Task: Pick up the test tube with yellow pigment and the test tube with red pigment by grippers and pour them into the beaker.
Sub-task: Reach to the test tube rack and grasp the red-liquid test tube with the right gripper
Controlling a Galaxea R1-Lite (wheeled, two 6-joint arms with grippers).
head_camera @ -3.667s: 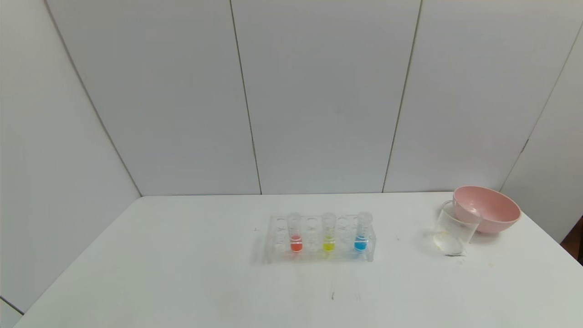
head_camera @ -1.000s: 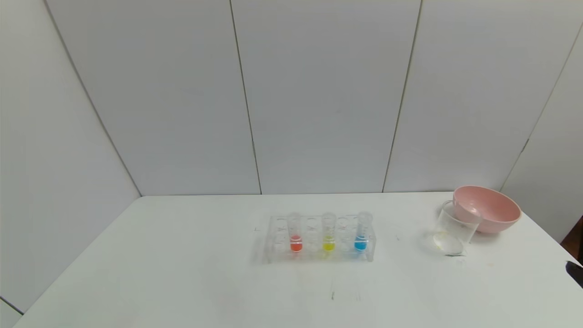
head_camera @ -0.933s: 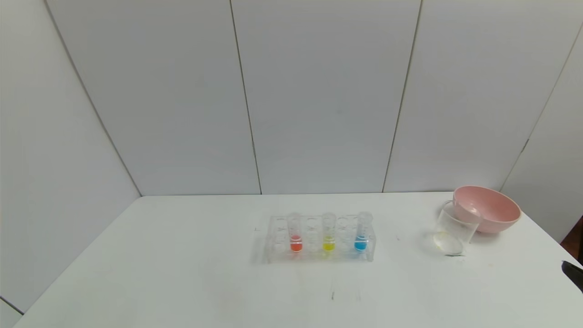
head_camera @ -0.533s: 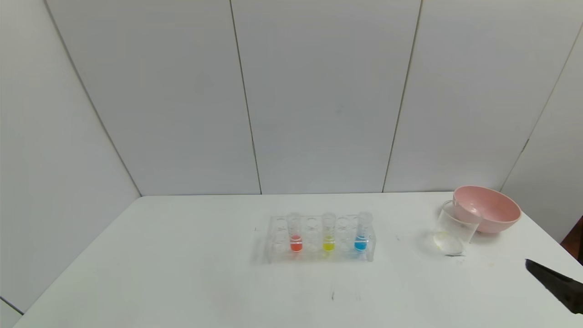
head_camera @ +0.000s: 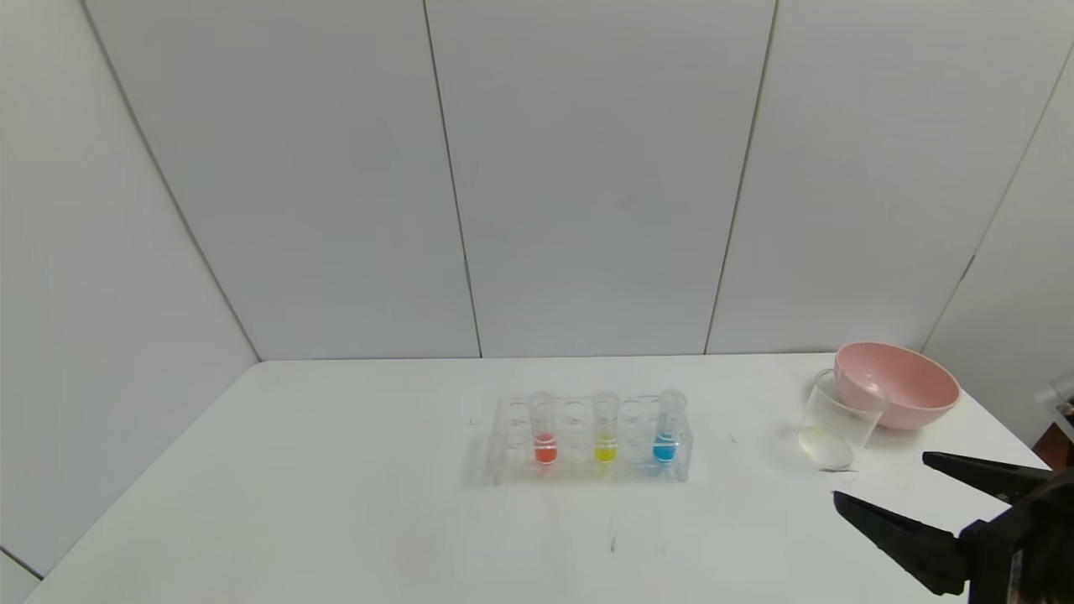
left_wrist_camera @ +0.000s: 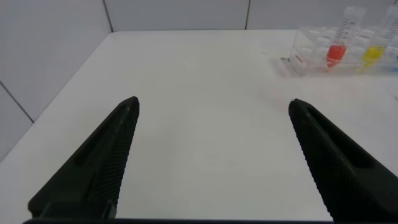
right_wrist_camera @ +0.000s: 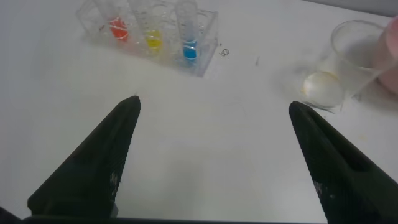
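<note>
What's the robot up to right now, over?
Right gripper open, near table's right edge, short of the beaker. Left gripper open, off left. Yellow tube and red tube in rack. Path unobstructed.

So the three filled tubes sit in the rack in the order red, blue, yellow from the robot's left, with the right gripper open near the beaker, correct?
Not quite: the order is wrong. In the head view the rack holds the test tube with red pigment, then the test tube with yellow pigment, then the blue tube. The rest stands: the right gripper is open near the beaker.
</note>
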